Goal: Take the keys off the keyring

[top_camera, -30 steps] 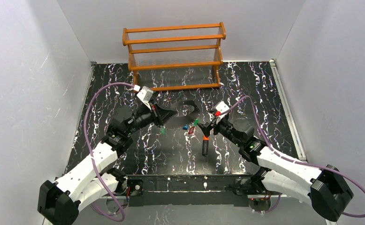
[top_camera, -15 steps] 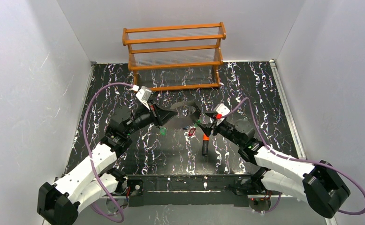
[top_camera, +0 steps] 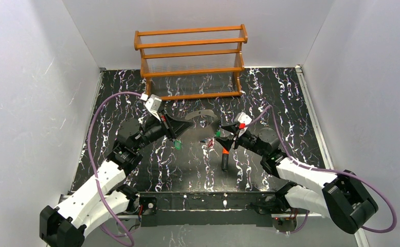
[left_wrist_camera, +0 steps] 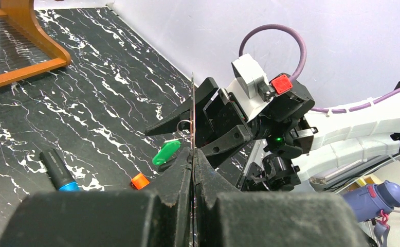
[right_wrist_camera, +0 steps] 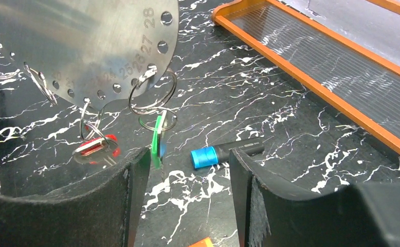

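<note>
My left gripper [top_camera: 184, 124] is shut on the edge of the keyring [top_camera: 204, 115], a flat pale grey ring held off the table. The left wrist view shows the keyring edge-on [left_wrist_camera: 193, 113] between the shut fingers. In the right wrist view it is a metal band [right_wrist_camera: 85, 46] with numbered holes. From it hangs a green key [right_wrist_camera: 157, 138] on a small split ring, with a blue key behind it, and a red tag [right_wrist_camera: 96, 146]. My right gripper [right_wrist_camera: 187, 180] is open, just below and beside the hanging green key [top_camera: 217, 134]. Another green key [top_camera: 178, 145] hangs from the keyring by my left gripper.
An orange wooden rack [top_camera: 190, 62] stands at the back. A black marker with an orange cap [top_camera: 224, 157] lies under the right gripper. A marker with a blue cap [right_wrist_camera: 223, 153] lies beyond the keys. White walls close in both sides.
My right gripper has moved only slightly, beside the hanging keys. My left gripper has barely moved, with the keyring still in it.
</note>
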